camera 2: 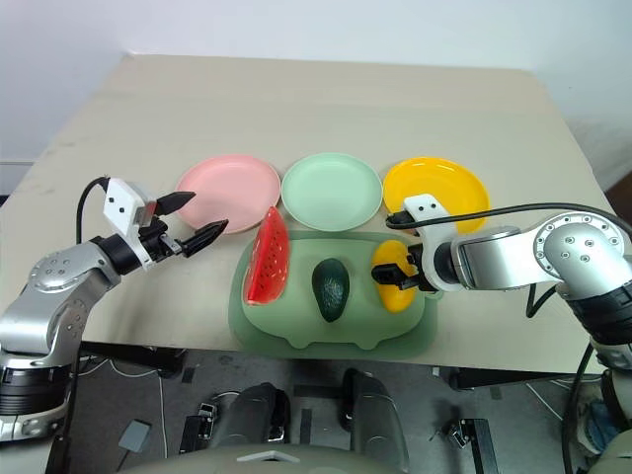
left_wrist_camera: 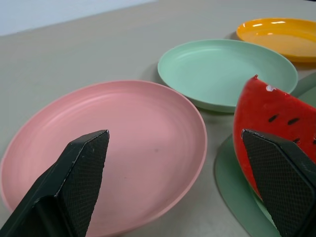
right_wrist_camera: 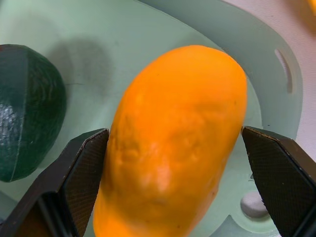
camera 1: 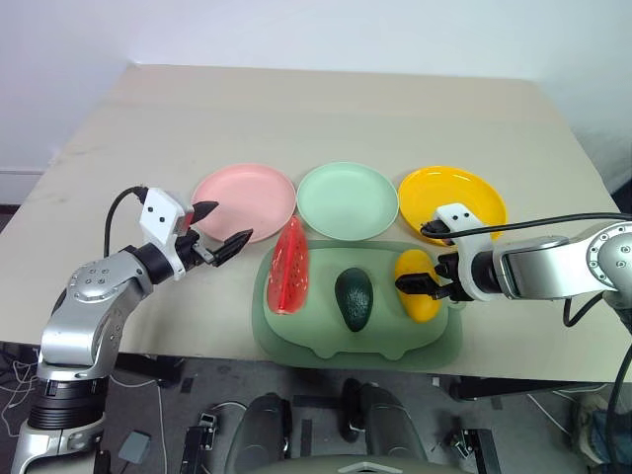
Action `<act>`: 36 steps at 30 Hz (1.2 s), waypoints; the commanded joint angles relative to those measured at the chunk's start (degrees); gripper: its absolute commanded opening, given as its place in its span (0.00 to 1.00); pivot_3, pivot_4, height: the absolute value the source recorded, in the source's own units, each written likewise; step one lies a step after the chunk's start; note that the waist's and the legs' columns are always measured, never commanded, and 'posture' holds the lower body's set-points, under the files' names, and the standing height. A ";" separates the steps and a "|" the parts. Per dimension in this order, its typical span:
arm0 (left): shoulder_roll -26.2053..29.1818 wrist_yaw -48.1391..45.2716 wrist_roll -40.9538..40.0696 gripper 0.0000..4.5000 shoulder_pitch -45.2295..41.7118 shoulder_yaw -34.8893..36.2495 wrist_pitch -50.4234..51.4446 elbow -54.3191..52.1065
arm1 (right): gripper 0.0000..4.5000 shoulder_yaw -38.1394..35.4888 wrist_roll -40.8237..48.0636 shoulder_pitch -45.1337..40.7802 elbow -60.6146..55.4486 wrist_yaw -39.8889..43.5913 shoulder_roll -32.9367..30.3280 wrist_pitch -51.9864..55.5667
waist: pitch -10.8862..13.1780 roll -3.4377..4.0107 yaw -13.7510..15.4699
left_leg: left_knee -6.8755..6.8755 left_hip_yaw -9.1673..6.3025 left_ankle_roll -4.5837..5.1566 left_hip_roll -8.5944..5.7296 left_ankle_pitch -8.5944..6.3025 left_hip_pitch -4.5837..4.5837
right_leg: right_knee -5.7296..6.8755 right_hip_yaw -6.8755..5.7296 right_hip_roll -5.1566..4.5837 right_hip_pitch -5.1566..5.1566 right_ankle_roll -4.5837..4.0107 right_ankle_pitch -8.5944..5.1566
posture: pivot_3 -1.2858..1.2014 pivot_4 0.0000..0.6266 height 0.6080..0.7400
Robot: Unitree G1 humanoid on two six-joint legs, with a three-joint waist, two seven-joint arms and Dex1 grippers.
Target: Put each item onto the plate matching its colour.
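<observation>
While all three toys lie on the mat, status is logged as follows:

right claw [camera 1: 423,285]: spread wide around the mango [camera 1: 419,287]; one finger seen on each side of the fruit in the right wrist view; gap on one side, contact on the other cannot be told; nothing gripped
left claw [camera 1: 220,231]: released, fingers apart, nothing held; hovering over the near edge of the pink plate [camera 1: 244,200], just beside the watermelon slice [camera 1: 288,280]
watermelon slice: lying on the left part of the sage-green mat [camera 1: 296,341], its far tip close to the pink plate
avocado [camera 1: 355,298]: placed at the mat's middle, apart from both neighbours
mango: resting on the right part of the mat, near the yellow plate [camera 1: 478,194]
plates: set in a row on the beige surface [camera 1: 326,114] behind the mat; pink on the left, mint green plate [camera 1: 348,200] in the centre, yellow on the right; all three unloaded
</observation>
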 commanded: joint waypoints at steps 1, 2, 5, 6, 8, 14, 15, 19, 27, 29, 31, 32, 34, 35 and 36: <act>0.74 -0.04 -0.69 1.00 -0.57 1.54 -0.16 -1.99 | 0.92 0.09 0.40 -0.18 -1.96 -1.01 -0.86 -0.06 | 0.00 0.00 -0.02 | 0.00 0.00 0.00 0.01 0.00 0.00 | 0.00 0.00 0.00 0.00 0.00 0.00 | 0.52 0.24 1.00; 0.78 -0.08 -0.71 1.00 -0.61 1.57 -0.17 -1.95 | 0.87 0.15 0.40 -0.37 -2.17 -0.93 -0.96 0.01 | 0.00 0.00 -0.02 | 0.00 0.00 0.00 0.01 0.00 0.00 | 0.00 0.00 0.00 0.00 0.00 0.00 | 0.52 0.24 1.00; 0.89 -0.21 -0.72 1.00 -1.12 1.47 -0.15 -1.64 | 0.68 -0.41 0.40 -1.63 -2.48 0.99 -1.79 1.07 | 0.00 0.00 0.00 | 0.00 0.00 0.00 0.04 0.00 0.00 | 0.00 0.00 0.01 0.00 0.00 0.00 | 0.52 0.24 1.00; 0.93 -0.29 -0.71 1.00 -1.28 1.43 -0.18 -1.50 | 0.68 -0.65 0.28 -2.46 -2.64 2.38 -1.95 1.79 | 0.00 0.00 -0.02 | 0.00 0.00 0.00 0.04 0.00 0.00 | 0.00 0.00 0.01 -0.01 0.00 0.00 | 0.52 0.24 1.00; 1.03 -0.46 -0.64 1.00 -1.47 1.33 -0.26 -1.34 | 0.68 -1.75 -0.62 -5.13 -2.35 6.37 -2.24 3.60 | 0.01 0.02 -0.03 | 0.00 0.00 0.01 0.06 0.00 -0.01 | -0.01 0.00 0.01 -0.02 0.00 0.00 | 0.52 0.24 1.00; 1.64 -1.21 -0.78 1.00 -1.49 1.79 -0.13 -1.20 | 0.68 -4.13 -19.80 -19.45 5.76 23.06 -1.59 8.36 | 0.03 0.06 -0.06 | -0.03 0.05 0.01 0.14 -0.01 -0.07 | -0.01 0.03 0.09 -0.15 -0.01 -0.01 | 0.52 0.24 1.00; 1.70 -1.29 -0.82 1.00 -1.49 1.78 -0.09 -1.27 | 0.68 -2.78 -26.69 -21.29 7.00 26.83 -1.66 7.57 | 0.02 0.04 -0.05 | -0.03 0.05 0.01 0.14 -0.01 -0.10 | 0.00 0.03 0.10 -0.19 -0.02 -0.01 | 0.52 0.24 1.00; 1.73 -1.45 -0.73 1.00 -2.31 1.18 -0.02 -1.17 | 0.68 7.12 -53.61 -24.25 11.70 44.81 -2.28 -1.57 | 0.02 0.03 0.06 | -0.04 0.04 0.07 0.12 -0.04 -0.18 | -0.08 0.01 0.08 -0.21 -0.02 -0.01 | 0.52 0.24 1.00; 1.83 -1.76 -0.45 1.00 -3.24 0.47 -0.12 -1.52 | 0.68 13.63 -83.33 -21.62 31.31 66.26 5.12 -17.87 | 0.03 0.05 -0.28 | -0.06 0.17 0.14 -0.10 -0.08 -0.23 | 0.00 0.04 0.02 -0.33 0.01 0.00 | 0.52 0.24 1.00; 1.97 -1.88 -0.58 1.00 -3.10 0.53 0.03 -1.98 | 0.68 13.03 -86.79 -20.66 33.62 69.56 6.95 -19.39 | 0.03 0.06 -0.27 | -0.06 0.20 0.13 -0.09 -0.08 -0.21 | 0.05 0.05 0.04 -0.36 0.00 0.00 | 0.52 0.24 1.00; 2.13 -2.04 -0.71 1.00 -3.00 0.73 0.15 -2.21 | 0.91 12.01 -89.10 -19.94 34.55 72.22 8.16 -19.97 | 0.03 0.06 -0.18 | -0.06 0.21 0.12 -0.08 -0.07 -0.20 | 0.07 0.03 0.04 -0.35 0.00 0.00 | 0.52 0.24 1.00; 2.21 -2.17 -0.74 1.00 -2.94 0.88 0.14 -2.16 | 0.98 11.32 -90.20 -19.74 34.63 73.15 8.61 -19.90 | 0.03 0.06 -0.16 | -0.05 0.21 0.12 -0.08 -0.07 -0.20 | 0.07 0.03 0.03 -0.33 0.00 0.00 | 0.52 0.24 1.00; 2.38 -2.33 -0.75 1.00 -2.74 1.10 0.14 -2.19 | 0.99 9.83 -92.08 -19.46 34.39 74.47 9.07 -19.60 | 0.04 0.07 -0.15 | -0.04 0.20 0.12 -0.09 -0.07 -0.19 | 0.07 0.04 0.01 -0.33 0.00 0.01 | 0.52 0.24 1.00; 2.49 -2.35 -0.75 1.00 -2.55 1.17 0.23 -2.36 | 0.99 9.02 -93.25 -19.25 33.51 74.89 8.54 -19.97 | 0.04 0.07 -0.15 | -0.03 0.19 0.12 -0.09 -0.07 -0.19 | 0.07 0.04 0.00 -0.33 0.00 0.01 | 0.52 0.24 1.00; 2.60 -2.40 -0.72 1.00 -2.40 1.21 0.27 -2.48 | 0.99 8.37 -94.55 -19.04 32.41 75.24 7.90 -20.51 | 0.04 0.07 -0.15 | -0.03 0.19 0.12 -0.09 -0.07 -0.19 | 0.08 0.05 0.00 -0.33 0.00 0.01 | 0.52 0.24 1.00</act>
